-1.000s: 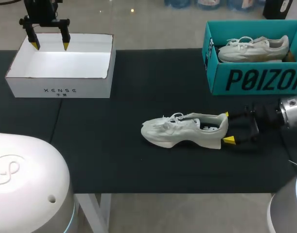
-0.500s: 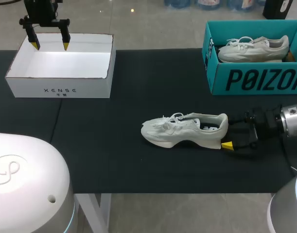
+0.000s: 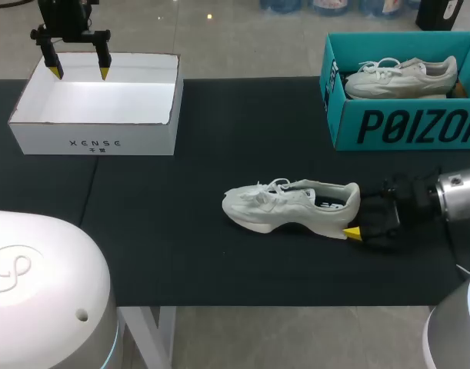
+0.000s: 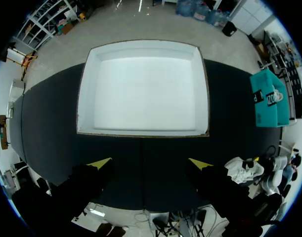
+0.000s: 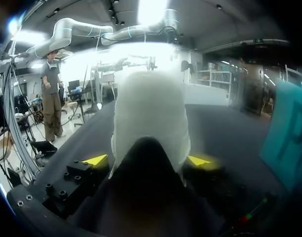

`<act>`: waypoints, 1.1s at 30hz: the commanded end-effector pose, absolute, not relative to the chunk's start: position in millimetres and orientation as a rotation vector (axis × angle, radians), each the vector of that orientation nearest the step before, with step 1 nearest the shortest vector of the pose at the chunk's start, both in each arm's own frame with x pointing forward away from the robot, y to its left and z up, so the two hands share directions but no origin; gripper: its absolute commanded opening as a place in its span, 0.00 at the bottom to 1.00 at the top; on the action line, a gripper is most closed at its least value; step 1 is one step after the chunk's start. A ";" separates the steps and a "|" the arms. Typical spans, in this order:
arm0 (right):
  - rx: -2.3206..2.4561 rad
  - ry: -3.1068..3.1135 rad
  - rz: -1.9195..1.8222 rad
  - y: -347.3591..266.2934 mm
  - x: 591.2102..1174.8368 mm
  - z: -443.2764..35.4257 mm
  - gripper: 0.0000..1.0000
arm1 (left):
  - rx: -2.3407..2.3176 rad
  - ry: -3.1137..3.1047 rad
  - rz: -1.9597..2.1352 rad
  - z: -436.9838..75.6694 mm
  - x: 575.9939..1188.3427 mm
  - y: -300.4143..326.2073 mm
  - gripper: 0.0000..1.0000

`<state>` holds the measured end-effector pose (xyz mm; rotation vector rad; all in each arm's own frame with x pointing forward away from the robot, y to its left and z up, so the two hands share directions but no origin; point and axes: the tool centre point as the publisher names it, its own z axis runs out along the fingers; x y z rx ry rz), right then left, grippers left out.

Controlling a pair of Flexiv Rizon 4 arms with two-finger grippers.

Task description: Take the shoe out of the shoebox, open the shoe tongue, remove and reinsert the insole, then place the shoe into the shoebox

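Beside right gripper (image 5: 147, 159), shoe (image 3: 288, 209) likely light, upper soft; grasp stiffer heel. Clamp state: cannot tell.

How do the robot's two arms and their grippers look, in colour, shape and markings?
Both the left gripper and the right gripper are black and boxy, with two slim fingers ending in bright yellow pointed tips. The right arm has a round silver wrist. Near the camera the left arm has a smooth, rounded white housing with an embossed looped logo.
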<state>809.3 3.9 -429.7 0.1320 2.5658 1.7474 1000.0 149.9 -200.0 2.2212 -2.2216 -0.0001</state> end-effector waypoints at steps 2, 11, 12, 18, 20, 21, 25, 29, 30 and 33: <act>0.145 2.564 1.751 7.8 811.0 -438.9 1.00 | 2.221 -2.222 0.000 -200.0 1000.0 149.9 1.00; 0.140 2.564 1.744 8.7 818.5 -438.2 1.00 | 2.221 -2.222 0.000 -200.0 1000.0 149.9 1.00; 0.138 2.564 1.743 8.9 819.6 -437.8 1.00 | 2.221 -2.222 0.000 -200.0 1000.0 149.9 1.00; 0.122 2.568 1.739 10.7 825.1 -434.5 1.00 | 2.221 -2.222 0.000 -200.0 1000.0 149.9 1.00; 0.118 2.569 1.739 10.9 826.0 -433.9 1.00 | 2.221 -2.222 0.000 -200.0 1000.0 149.9 1.00; 0.117 2.569 1.740 11.0 826.3 -433.9 1.00 | 2.221 -2.222 0.000 -200.0 1000.0 149.9 1.00; 0.117 2.574 1.743 11.5 827.4 -434.9 1.00 | 2.221 -2.222 0.000 -200.0 1000.0 149.9 1.00; 0.126 2.578 1.748 12.3 827.0 -438.7 1.00 | 2.221 -2.222 0.000 -200.0 1000.0 149.9 1.00; 0.127 2.579 1.749 12.5 826.9 -439.5 1.00 | 2.221 -2.222 0.000 -200.0 1000.0 149.9 1.00; 0.133 2.579 1.751 13.0 826.7 -440.8 1.00 | 2.221 -2.222 0.000 -200.0 1000.0 149.9 1.00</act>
